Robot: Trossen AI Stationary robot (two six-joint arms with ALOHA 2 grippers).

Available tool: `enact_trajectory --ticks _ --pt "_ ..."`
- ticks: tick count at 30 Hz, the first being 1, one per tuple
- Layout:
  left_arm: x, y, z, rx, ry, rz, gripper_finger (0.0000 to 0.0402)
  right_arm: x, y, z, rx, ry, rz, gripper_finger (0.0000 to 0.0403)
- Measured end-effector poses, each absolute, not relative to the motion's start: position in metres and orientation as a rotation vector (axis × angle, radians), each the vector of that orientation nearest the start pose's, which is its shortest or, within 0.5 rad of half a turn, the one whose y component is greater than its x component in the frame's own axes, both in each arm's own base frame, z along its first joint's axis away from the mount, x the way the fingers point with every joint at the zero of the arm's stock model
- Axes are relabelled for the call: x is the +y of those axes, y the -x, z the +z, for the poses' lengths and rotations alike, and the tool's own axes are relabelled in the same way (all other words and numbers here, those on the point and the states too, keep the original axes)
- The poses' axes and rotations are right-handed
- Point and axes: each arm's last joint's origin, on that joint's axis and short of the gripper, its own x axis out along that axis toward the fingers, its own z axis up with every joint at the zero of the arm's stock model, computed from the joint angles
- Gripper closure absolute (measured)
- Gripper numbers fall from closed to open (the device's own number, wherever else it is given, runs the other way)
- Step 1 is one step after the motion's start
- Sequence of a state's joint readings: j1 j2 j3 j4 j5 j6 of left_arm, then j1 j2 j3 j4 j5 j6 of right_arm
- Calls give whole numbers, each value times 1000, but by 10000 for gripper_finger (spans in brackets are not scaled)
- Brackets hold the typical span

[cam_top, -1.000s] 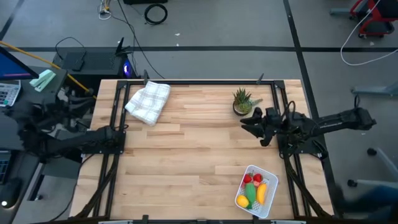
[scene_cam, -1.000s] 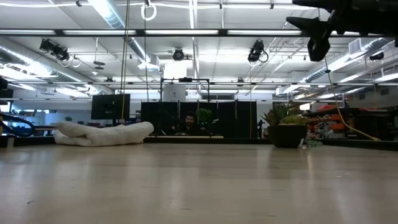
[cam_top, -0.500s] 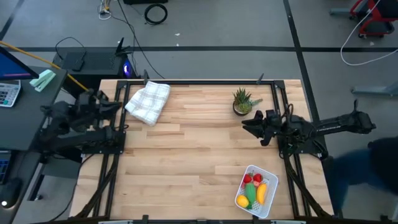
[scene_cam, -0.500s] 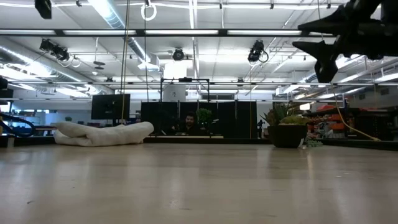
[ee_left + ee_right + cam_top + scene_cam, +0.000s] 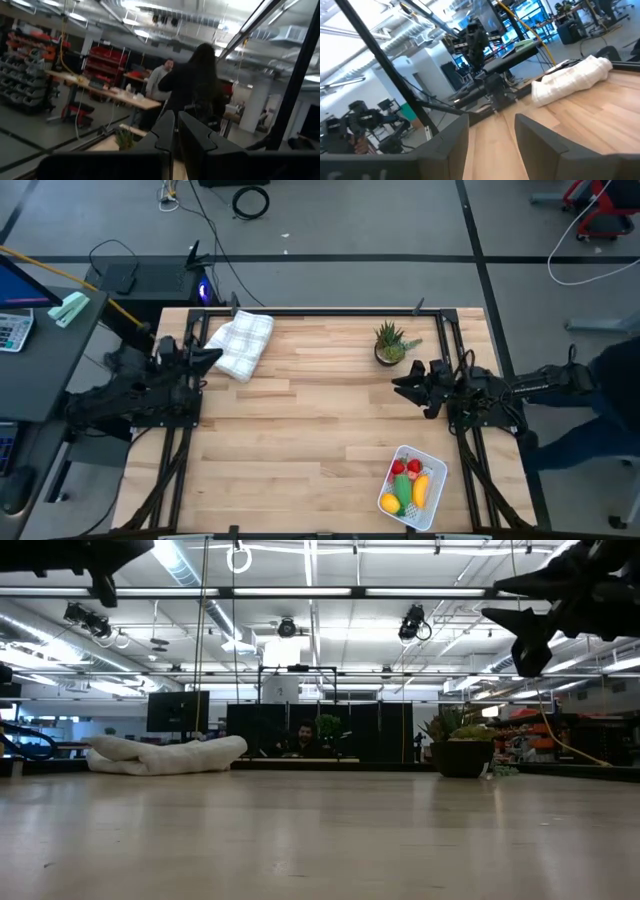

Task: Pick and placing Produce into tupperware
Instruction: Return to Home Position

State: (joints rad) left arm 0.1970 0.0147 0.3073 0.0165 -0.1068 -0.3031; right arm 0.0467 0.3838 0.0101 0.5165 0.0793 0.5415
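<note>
The white tupperware (image 5: 433,466) sits near the table's near right corner. The produce lies inside it: red pieces (image 5: 406,468), a green piece (image 5: 404,491), a yellow banana (image 5: 421,490) and a yellow-orange piece (image 5: 389,503). My right gripper (image 5: 398,386) hangs open above the table's right side, beyond the tupperware and beside the potted plant; its fingers (image 5: 451,145) stand well apart in the right wrist view. My left gripper (image 5: 214,356) is raised at the table's left edge beside the checked cloth, and its fingers (image 5: 166,131) are shut in the left wrist view.
A white checked cloth (image 5: 240,343) lies at the far left of the table. A small spiky potted plant (image 5: 390,343) stands at the far right. A person in dark clothes (image 5: 612,405) stands off the table's right edge. The wooden top between the arms is bare.
My left arm has come down beside the table's left edge, and its gripper has swung right toward the cloth. My right gripper has drawn back slightly toward the right edge and dipped a little. A person has stepped in at the right of the table.
</note>
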Motion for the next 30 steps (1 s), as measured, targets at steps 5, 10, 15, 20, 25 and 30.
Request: enact_trajectory --ticks 5,10,15,20,25,30 --pt "18 -72 248 -374 311 244 369 4 -116 183 -144 -553 24 235" --pt "19 -78 236 -385 332 239 366 3 -109 184 -158 -553 29 235" --pt "20 -83 223 -389 318 240 376 3 -101 184 -163 -554 30 235" --pt "21 -88 208 -392 360 233 377 3 -93 192 -173 -545 31 235" --pt "21 -89 200 -411 354 228 370 2 -92 194 -175 -507 -7 235" --pt "21 -90 199 -399 352 240 369 1 -93 193 -166 -495 -19 235"
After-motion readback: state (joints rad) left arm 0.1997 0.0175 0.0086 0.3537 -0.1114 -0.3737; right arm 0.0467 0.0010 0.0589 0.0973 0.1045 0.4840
